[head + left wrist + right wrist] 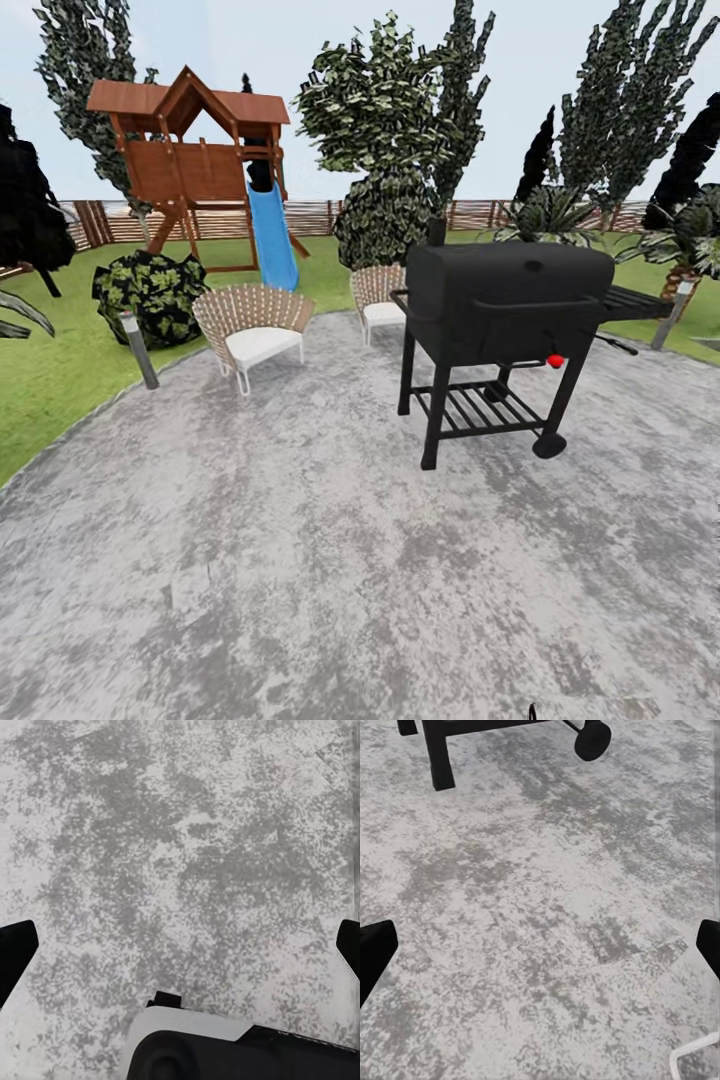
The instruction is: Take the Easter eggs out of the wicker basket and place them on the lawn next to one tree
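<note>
- The lawn rings the grey patio in the fenced garden; no eggs or basket to count yet.
- Left end effector and right end effector: both spread wide, holding nothing.
- Risk, as I judge it: driving toward the grass could clip the one grill or either of the two wicker chairs.
- One playset stands beyond.

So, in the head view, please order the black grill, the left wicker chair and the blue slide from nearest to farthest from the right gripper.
Judged from the robot's right side, at the bottom of the head view:
1. The black grill, on the patio, ahead to the right.
2. The left wicker chair, at the patio's far left edge.
3. The blue slide, on the lawn near the fence.
</note>
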`<state>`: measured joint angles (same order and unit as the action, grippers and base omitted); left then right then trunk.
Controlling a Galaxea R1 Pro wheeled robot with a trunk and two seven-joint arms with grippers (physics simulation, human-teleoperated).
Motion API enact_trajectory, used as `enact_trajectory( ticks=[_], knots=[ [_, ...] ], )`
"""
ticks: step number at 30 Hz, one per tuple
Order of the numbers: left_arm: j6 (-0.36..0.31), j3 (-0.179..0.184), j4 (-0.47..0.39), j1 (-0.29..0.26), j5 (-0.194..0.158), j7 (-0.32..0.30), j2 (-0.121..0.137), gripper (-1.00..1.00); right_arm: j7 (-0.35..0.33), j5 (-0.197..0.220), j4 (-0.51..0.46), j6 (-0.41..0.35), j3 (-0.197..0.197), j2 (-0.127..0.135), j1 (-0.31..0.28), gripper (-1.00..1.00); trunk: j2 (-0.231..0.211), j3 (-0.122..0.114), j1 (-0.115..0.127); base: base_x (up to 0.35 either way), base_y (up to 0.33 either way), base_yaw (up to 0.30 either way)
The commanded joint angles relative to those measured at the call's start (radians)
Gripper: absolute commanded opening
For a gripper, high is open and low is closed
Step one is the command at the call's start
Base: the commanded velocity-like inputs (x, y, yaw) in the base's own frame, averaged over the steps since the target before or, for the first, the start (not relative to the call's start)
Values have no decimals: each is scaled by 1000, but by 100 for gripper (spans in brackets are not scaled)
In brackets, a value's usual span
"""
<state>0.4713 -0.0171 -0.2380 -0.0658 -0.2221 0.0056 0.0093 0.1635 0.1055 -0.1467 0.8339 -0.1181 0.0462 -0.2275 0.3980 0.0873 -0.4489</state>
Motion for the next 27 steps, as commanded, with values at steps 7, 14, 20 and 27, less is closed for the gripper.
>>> enact_trajectory(
  ticks=[7, 14, 20, 27],
  knots=[
    [3, -1, 0, -1, 0, 1, 0, 100, -4, 9, 1, 4, 2, 2, -1, 100, 2, 7, -1, 330, 0, -246],
    [4, -1, 0, -1, 0, 1, 0, 100, -4, 10, 1, 4, 2, 3, -1, 100, 2, 7, -1, 330, 0, -293],
    [4, -1, 0, -1, 0, 1, 0, 100, -4, 10, 0, 4, 2, 4, -1, 100, 2, 7, -1, 330, 0, -298],
    [4, -1, 0, -1, -1, 1, 0, 100, -4, 10, -1, 5, 2, 4, -1, 100, 2, 7, -1, 331, 0, -299]
  ],
)
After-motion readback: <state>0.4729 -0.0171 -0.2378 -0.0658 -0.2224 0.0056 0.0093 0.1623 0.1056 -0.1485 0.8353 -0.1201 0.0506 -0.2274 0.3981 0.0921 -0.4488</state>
